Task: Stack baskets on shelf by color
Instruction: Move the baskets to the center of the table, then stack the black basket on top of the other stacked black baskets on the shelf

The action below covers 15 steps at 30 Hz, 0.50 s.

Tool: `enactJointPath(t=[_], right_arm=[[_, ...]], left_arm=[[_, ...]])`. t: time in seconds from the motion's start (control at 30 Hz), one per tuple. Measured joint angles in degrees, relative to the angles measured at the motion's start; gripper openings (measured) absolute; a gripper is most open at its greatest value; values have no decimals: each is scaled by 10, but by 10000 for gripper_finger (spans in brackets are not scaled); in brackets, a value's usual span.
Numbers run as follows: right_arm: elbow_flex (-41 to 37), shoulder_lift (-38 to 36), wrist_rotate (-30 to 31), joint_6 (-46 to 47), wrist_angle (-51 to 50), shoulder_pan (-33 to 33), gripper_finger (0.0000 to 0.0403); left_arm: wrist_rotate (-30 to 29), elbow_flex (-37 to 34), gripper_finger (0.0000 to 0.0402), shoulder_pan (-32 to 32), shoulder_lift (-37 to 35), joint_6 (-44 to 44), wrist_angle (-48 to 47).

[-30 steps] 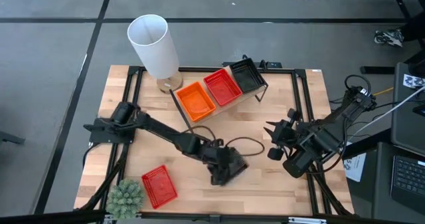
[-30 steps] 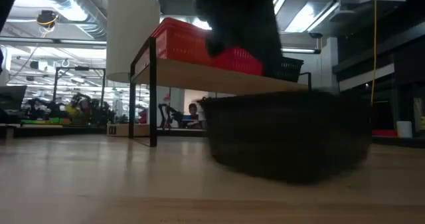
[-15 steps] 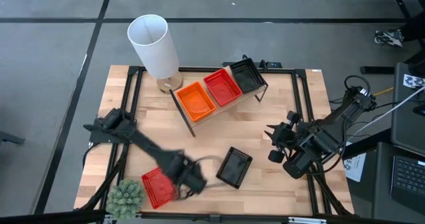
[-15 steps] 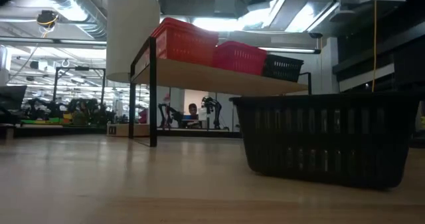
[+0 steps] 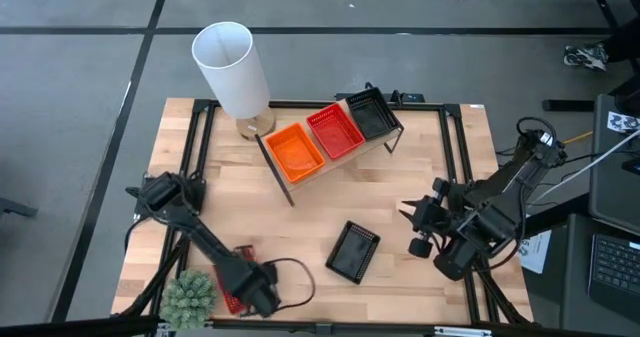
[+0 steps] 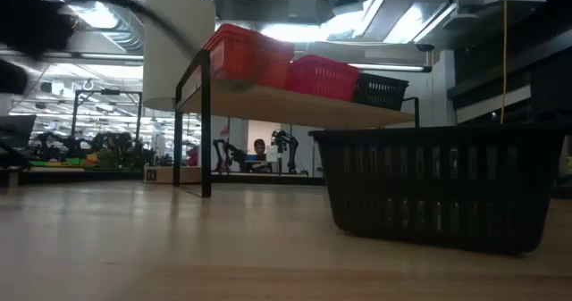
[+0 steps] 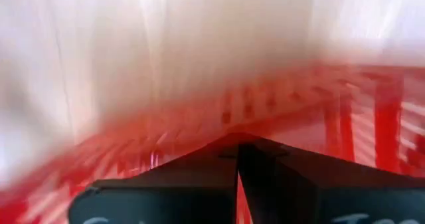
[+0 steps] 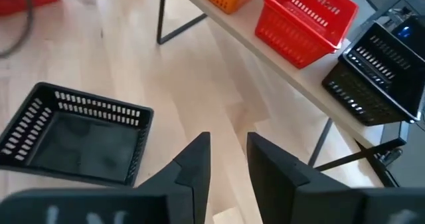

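My left gripper (image 5: 255, 295) is low over the red basket (image 5: 232, 300) at the table's near-left, beside the plant. In its wrist view the shut fingers (image 7: 238, 151) point at blurred red mesh (image 7: 332, 117). A black basket (image 5: 353, 250) (image 6: 438, 185) (image 8: 76, 134) stands on its base near the table's middle. The shelf (image 5: 277, 165) (image 6: 295, 104) carries an orange basket (image 5: 295, 149), a red one (image 5: 333, 132) and a black one (image 5: 370, 115). My right gripper (image 5: 412, 227) (image 8: 229, 144) waits to the right of the black basket, fingers slightly apart. My left gripper comes at the red basket from above. The arm hides the fingertips in the high view and the wrist view is blurred, so I cannot tell whether it touches the basket.
A tall white cylinder (image 5: 232, 67) (image 6: 179, 42) stands at the shelf's far-left end. The green spiky plant (image 5: 188, 295) sits at the near-left corner, close to my left gripper. Bare wood lies between the shelf and the black basket.
My left gripper has come off the black basket, which now stands still on the table. It has then swept toward the table's left and near edge, ending over the red basket. My right gripper has drifted a little toward the near edge.
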Motion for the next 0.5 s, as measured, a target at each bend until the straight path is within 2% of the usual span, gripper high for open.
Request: enactJointPath(t=[0.1,0.2,0.37,0.5], right_arm=[[0,0,0,1,5,4,99],[0,0,0,2,17,4,99],[0,0,0,1,39,4,99],[0,0,0,2,46,4,99]], left_arm=[[-82,-6,0,43,-1,57,79],[-135,10,0,96,-1,158,113],[-163,19,0,186,0,321,222],[-199,19,0,253,0,373,360]])
